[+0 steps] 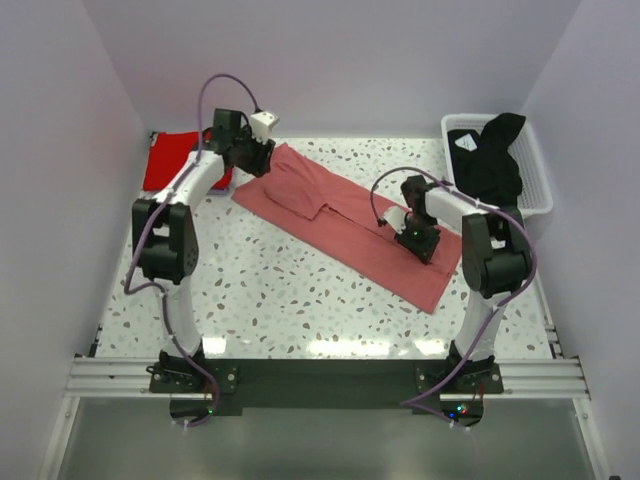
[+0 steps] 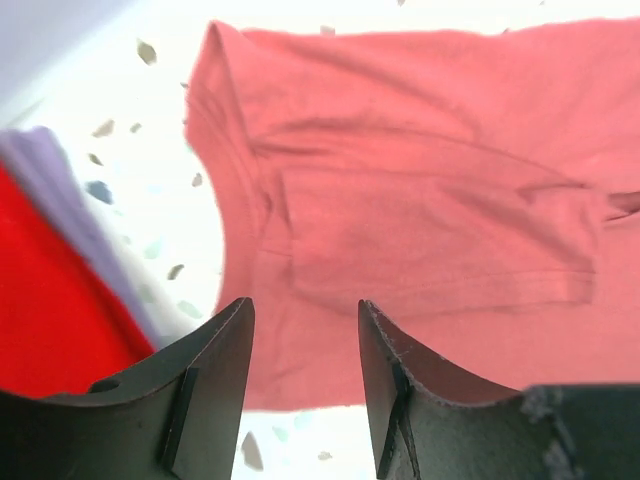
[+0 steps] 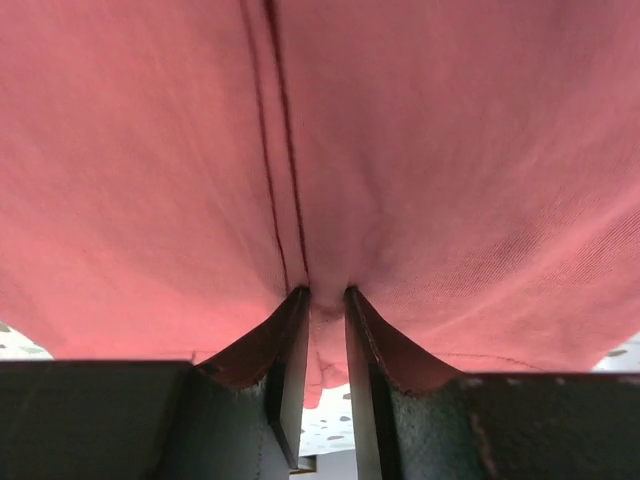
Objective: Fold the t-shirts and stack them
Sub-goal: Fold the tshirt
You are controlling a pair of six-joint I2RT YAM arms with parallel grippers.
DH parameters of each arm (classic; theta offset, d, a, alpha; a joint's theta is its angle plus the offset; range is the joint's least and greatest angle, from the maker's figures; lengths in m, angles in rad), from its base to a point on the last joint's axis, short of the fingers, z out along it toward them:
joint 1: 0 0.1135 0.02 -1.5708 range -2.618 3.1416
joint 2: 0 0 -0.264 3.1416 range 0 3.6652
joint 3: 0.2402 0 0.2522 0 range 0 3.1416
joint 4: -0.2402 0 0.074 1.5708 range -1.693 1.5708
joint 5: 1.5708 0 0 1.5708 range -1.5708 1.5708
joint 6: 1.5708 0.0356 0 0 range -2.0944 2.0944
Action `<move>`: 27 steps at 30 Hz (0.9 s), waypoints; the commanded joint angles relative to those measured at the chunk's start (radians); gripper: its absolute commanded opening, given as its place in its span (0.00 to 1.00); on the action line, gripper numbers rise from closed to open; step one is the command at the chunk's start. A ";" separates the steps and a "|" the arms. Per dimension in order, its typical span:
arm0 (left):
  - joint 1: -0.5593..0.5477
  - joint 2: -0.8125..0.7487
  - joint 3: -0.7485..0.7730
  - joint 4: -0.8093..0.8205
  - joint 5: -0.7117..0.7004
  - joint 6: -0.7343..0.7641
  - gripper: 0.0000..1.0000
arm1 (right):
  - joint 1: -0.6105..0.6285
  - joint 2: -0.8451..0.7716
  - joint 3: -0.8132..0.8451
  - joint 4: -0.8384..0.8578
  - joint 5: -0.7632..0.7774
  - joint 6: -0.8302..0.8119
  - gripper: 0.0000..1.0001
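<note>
The salmon-pink t-shirt (image 1: 330, 205) lies spread in a long diagonal band across the speckled tabletop (image 1: 260, 290). It runs from a near-right corner in front of the right arm up to the far left.

Nearest along that band, the right gripper (image 1: 403, 222) is down on the near-right part of the shirt. In the right wrist view its fingers (image 3: 290, 340) stand almost together, with a small ridge of pink cloth (image 3: 400, 150) clamped between them. A double-stitched seam runs away from the pinch.

Farther off and to the left, a folded-over flap and a sleeve lie on top of the shirt's body. The left gripper (image 1: 262, 158) hangs over the far-left end of the garment. In its wrist view the two fingers (image 2: 220, 360) are well apart with nothing between them, and the sleeve and hem (image 2: 420, 240) lie flat below.

Just left of that end, in the far-left corner, the red t-shirt (image 1: 168, 158) rests on the tabletop, apart from the pink one. It shows as a bright red patch (image 2: 50, 300) at the left edge of the left wrist view.

At the far right, the black t-shirt (image 1: 490, 155) is heaped in the white slatted basket (image 1: 538, 175), with part of it draped over the rim.
</note>
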State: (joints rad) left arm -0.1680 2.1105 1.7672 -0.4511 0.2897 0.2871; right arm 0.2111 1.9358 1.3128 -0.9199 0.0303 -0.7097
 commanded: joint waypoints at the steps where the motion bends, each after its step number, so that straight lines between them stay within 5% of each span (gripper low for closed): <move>1: 0.015 -0.150 -0.050 0.057 0.065 -0.026 0.51 | 0.034 -0.046 -0.075 0.050 0.046 -0.048 0.25; 14: 0.010 -0.285 -0.347 -0.110 0.115 -0.072 0.43 | 0.389 -0.221 -0.213 -0.080 -0.187 0.048 0.18; 21: -0.047 -0.180 -0.361 -0.064 0.020 -0.097 0.40 | 0.372 -0.307 -0.087 -0.194 -0.277 0.081 0.22; 27: -0.065 -0.021 -0.223 -0.051 -0.033 -0.089 0.37 | 0.301 -0.345 -0.102 -0.174 -0.188 0.027 0.21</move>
State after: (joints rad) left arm -0.2306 2.0380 1.4597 -0.5343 0.2974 0.2153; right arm 0.5556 1.5990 1.2091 -1.0706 -0.1909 -0.6556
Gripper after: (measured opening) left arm 0.375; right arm 0.211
